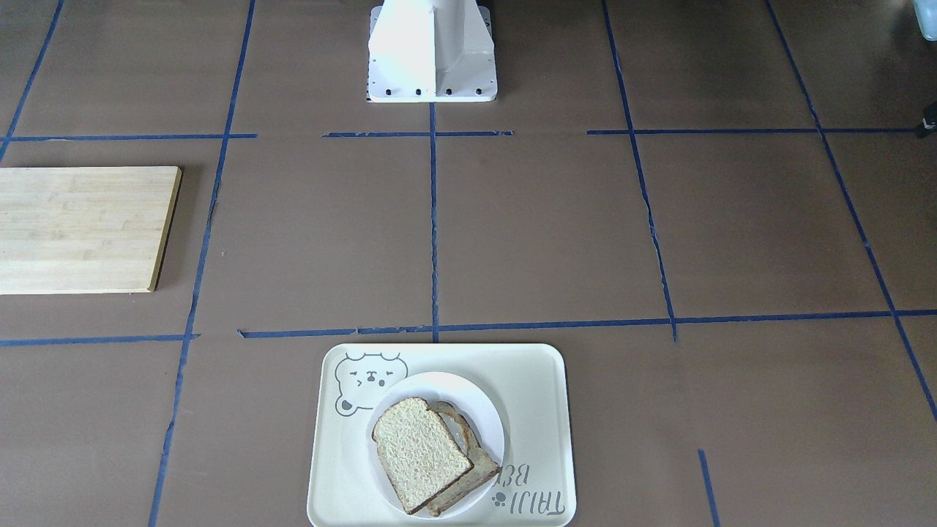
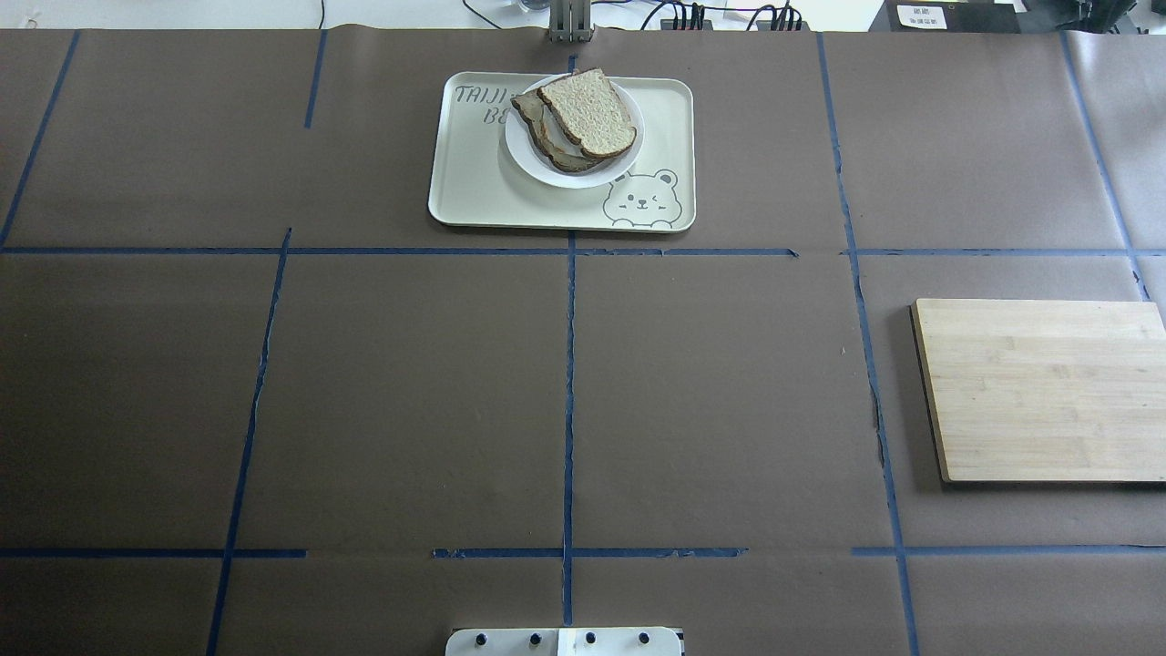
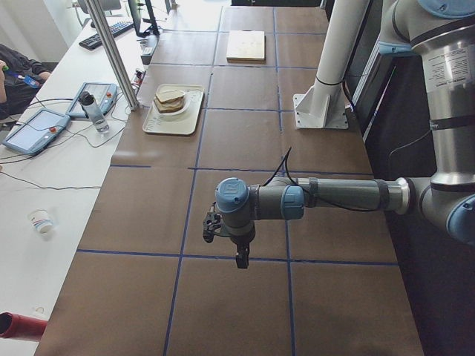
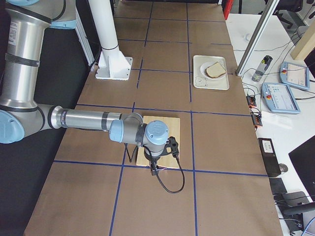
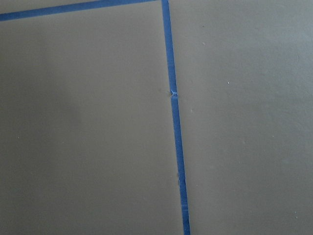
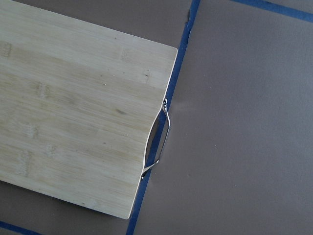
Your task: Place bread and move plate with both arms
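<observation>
Well apart from both grippers, the bread [image 1: 419,454] lies crumb-face up on the plate [image 1: 468,391], overlapping a second slice [image 1: 479,468]. The plate sits on the bear tray [image 1: 534,388] at the far side of the surface [image 1: 549,234] from the robot. The left gripper [image 3: 239,256] hangs above bare surface and the right gripper [image 4: 153,169] above the wooden board's [image 4: 170,125] edge; I cannot tell whether either is wide or narrow.

You see the counter [image 2: 410,392] under soft, even light; the white base block [image 1: 432,44] glares, the wooden board [image 1: 80,227] throws a faint shadow; focus is sharp throughout.
</observation>
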Robot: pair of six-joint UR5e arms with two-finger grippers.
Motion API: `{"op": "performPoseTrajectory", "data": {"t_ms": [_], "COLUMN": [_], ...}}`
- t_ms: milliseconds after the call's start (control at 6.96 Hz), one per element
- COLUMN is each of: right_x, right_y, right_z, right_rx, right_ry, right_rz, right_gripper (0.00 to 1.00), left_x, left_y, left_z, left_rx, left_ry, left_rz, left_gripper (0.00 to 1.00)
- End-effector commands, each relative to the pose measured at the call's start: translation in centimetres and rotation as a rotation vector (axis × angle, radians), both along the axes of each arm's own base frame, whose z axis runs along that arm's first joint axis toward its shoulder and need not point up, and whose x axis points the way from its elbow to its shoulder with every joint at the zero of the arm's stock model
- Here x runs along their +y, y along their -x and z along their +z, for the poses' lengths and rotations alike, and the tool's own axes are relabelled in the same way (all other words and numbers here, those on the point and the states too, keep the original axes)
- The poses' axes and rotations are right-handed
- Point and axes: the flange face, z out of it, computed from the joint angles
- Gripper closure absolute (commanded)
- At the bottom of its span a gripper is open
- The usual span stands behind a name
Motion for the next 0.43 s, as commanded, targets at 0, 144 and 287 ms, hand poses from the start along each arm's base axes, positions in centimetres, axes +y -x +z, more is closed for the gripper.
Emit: {"op": "performPoseTrajectory", "data": {"t_ms": [0,144,287], "right_x": [0.0,0.0,0.0], "right_y": [0.0,0.0,0.0], "right_z": [0.03,0.03,0.03], "right_rx": [0.0,0.0,0.0], "right_ry": [0.001,0.001,0.001], "right_rz": [0.0,0.0,0.0], "right_gripper": [0.0,0.0,0.0], "left_x": [-0.04,-0.1,-0.14], "left_y": [-0.04,-0.04,-0.1], "left_z": [0.07,0.09,0.26], "left_rx": [-0.001,-0.003,-0.003], "left_ry": [-0.001,-0.003,0.001], "left_rz": [0.001,0.002,0.003], "left_gripper": [0.0,0.0,0.0]}}
